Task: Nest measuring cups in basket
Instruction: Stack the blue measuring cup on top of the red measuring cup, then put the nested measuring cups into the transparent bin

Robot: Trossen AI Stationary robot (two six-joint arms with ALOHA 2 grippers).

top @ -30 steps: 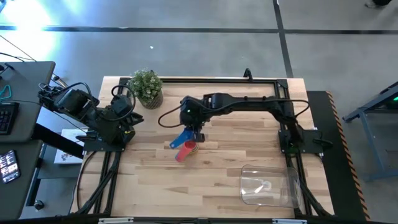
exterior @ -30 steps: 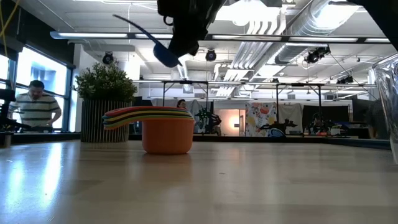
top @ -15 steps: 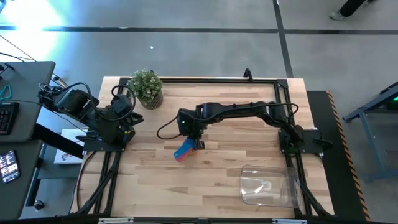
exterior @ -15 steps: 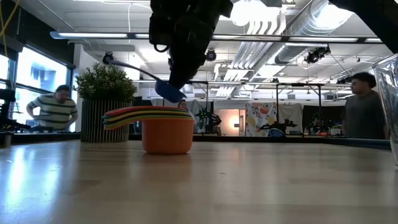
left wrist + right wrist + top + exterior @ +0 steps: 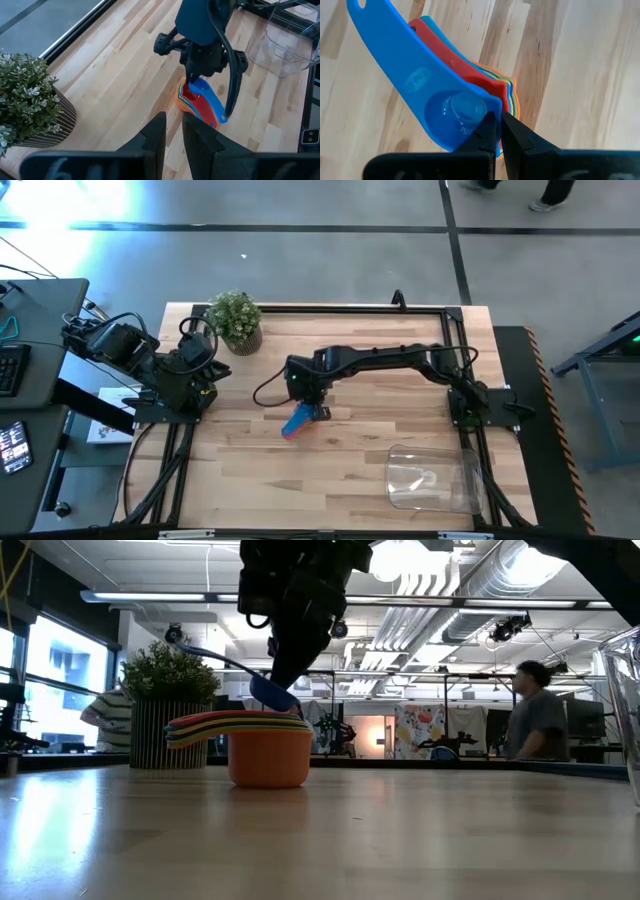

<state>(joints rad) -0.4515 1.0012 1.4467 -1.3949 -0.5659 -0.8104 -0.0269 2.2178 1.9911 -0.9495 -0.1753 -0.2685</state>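
Observation:
A blue measuring cup point(image 5: 435, 100) hangs in my right gripper point(image 5: 495, 125) near the middle of the table. It sits directly over a nested stack of cups point(image 5: 268, 755). The stack has an orange bowl at the bottom and a red cup point(image 5: 470, 60) on top, and rests on its base. The blue bowl point(image 5: 270, 690) is level with the top of the stack; whether it touches, I cannot tell. The clear basket point(image 5: 432, 478) stands by the near right corner. My left gripper point(image 5: 174, 120) waits at the table's left, narrowly open, holding nothing. My right gripper pinches the blue cup's bowl wall point(image 5: 492, 106) on the side away from the handle, one finger inside the bowl and one outside. The fingers come from above, pointing down. The cup is tilted, bowl low and handle point(image 5: 215, 655) slanting upward.
A potted plant point(image 5: 237, 320) stands at the far left of the table, behind the stack. Bare wood lies between the stack and the basket point(image 5: 290, 40). People move about in the room beyond the table.
My right gripper has come down toward the stack, carrying the blue cup with it. The bowl has dropped from well above the stack to the level of its top, and the handle now slants less steeply. The stack has stayed put.

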